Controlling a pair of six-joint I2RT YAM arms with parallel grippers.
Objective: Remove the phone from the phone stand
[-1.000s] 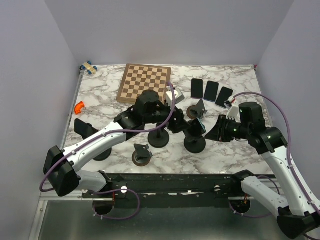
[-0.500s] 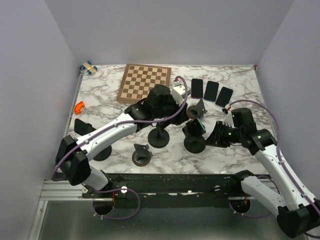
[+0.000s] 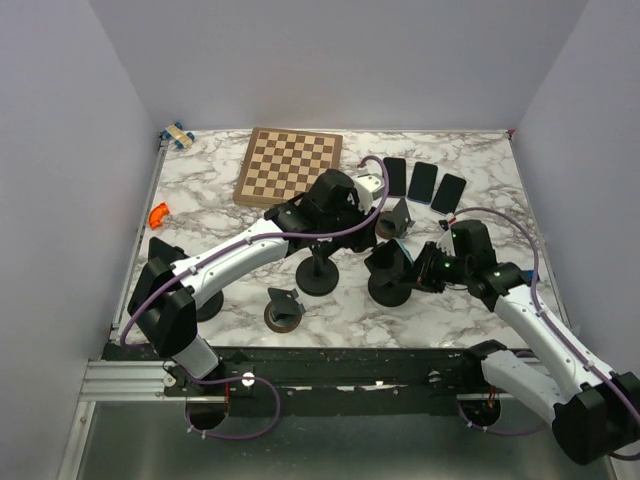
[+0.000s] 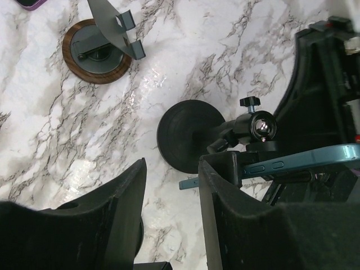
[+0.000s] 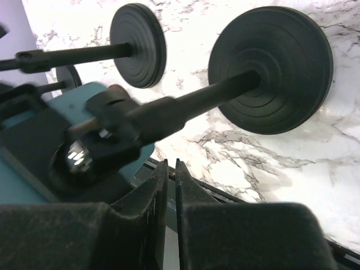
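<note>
The teal phone [image 3: 402,248] sits clamped in a black phone stand [image 3: 388,290] near the table's middle. My left gripper [image 3: 375,245] hangs over it from the left. In the left wrist view the left gripper [image 4: 171,166] is open, with bare marble in the gap. The phone [image 4: 304,160] runs edge-on behind the right finger, and its end pokes out just past it. The stand's round base [image 4: 188,135] lies beyond. My right gripper [image 3: 418,268] is against the stand's right side. In the right wrist view the right gripper [image 5: 171,163] is shut and empty, below the stand's pole [image 5: 197,101] and beside the phone [image 5: 34,185].
A chessboard [image 3: 290,165] lies at the back, with three phones [image 3: 423,180] flat to its right. A wooden-based stand [image 3: 392,220] is just behind the target. Another black stand [image 3: 320,275] and a small wooden-based one [image 3: 285,310] stand to its left.
The left arm has swung right over the phone stand and its jaws have narrowed. The right gripper has slid left up to the stand and closed fully.
</note>
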